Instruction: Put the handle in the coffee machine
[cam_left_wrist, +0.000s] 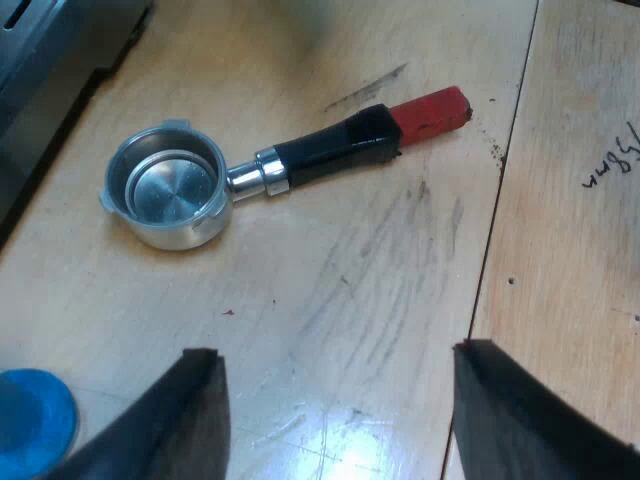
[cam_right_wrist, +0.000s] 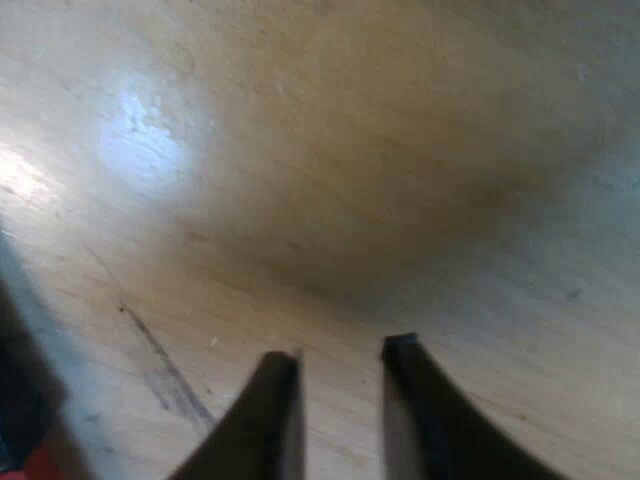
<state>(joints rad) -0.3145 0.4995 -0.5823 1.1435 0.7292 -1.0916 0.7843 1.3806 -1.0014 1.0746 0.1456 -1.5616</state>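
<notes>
Holder (cam_left_wrist: 270, 170) lies loose on the wooden surface (cam_left_wrist: 380, 300), just ahead of the left end effector (cam_left_wrist: 335, 350), which is wide open and empty. Its long axis runs across the gap between the fingers (cam_left_wrist: 190, 420), basket (cam_left_wrist: 170, 190) toward the espresso machine (cam_left_wrist: 40, 50). The right end effector (cam_right_wrist: 342, 348), partly open and empty, seems farther.

Probably a workshop or lab bench, not a kitchen. A bare plywood tabletop (cam_left_wrist: 380, 300) is seen, scuffed and streaked with dark marks, and handwriting (cam_left_wrist: 610, 160) is scrawled on the neighbouring board (cam_left_wrist: 570, 300). Coffee gear is just laid loose on it: a metal holder (cam_left_wrist: 280, 165), a blue tamper (cam_left_wrist: 30, 420).
</notes>
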